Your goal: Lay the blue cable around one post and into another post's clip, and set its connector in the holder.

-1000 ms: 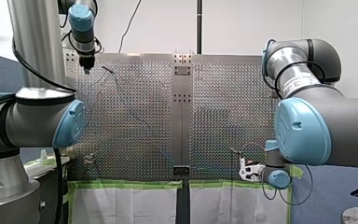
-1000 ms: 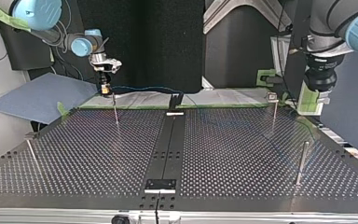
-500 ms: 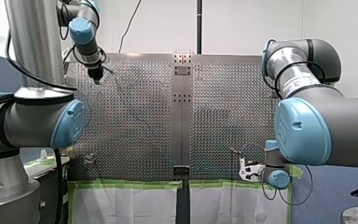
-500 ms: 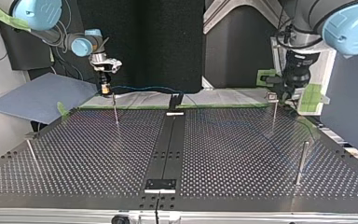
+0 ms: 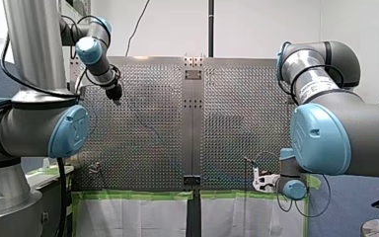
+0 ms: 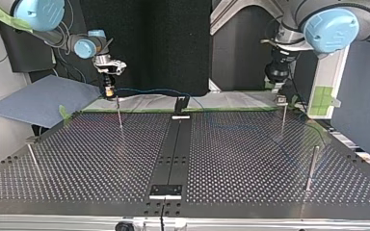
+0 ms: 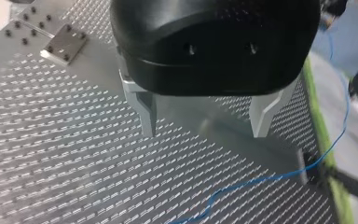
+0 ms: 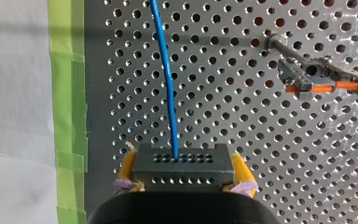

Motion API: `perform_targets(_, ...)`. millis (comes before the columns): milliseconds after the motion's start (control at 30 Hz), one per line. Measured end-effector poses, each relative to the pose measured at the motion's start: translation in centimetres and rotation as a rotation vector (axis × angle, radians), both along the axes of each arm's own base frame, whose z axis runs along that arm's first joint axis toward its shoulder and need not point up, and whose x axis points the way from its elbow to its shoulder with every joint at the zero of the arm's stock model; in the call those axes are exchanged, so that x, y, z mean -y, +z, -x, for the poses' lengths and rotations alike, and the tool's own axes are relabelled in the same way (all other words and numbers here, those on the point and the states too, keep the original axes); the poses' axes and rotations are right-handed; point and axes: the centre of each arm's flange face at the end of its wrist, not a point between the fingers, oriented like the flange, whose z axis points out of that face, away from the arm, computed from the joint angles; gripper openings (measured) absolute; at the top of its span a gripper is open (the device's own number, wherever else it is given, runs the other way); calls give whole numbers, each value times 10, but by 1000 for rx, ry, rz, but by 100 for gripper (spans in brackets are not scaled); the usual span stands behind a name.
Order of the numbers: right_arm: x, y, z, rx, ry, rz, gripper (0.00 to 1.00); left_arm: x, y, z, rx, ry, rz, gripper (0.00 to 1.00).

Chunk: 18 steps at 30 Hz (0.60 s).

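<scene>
My right gripper (image 8: 182, 173), near right in the front view, was clamped by yellow pads (image 8: 127, 167) on the dark connector (image 8: 182, 161). The blue cable (image 8: 167, 79) ran ahead over the perforated table (image 8: 261, 196) beside a clipped post (image 8: 303, 77). My left gripper (image 7: 205, 119), far left, hovered with fingers (image 7: 145, 112) apart.

We see a shiny perforated metal table (image 8: 261, 116), a smooth blue plastic-coated cable (image 8: 168, 79), a matt grey connector (image 8: 182, 170), and our left gripper (image 7: 204, 133) with its glossy black shell.
</scene>
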Motion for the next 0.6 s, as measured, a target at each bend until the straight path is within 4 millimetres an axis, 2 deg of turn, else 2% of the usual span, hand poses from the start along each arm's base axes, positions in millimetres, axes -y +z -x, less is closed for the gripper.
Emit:
perform_targets(333, -2, -1, -1, -11, -4, -7, 0, 31, -63, 12, -101, -61, 85, 100)
perform_targets(600, -3, -1, -3, -13, -2, -7, 0, 48, -119, 34, -187, -40, 80, 100)
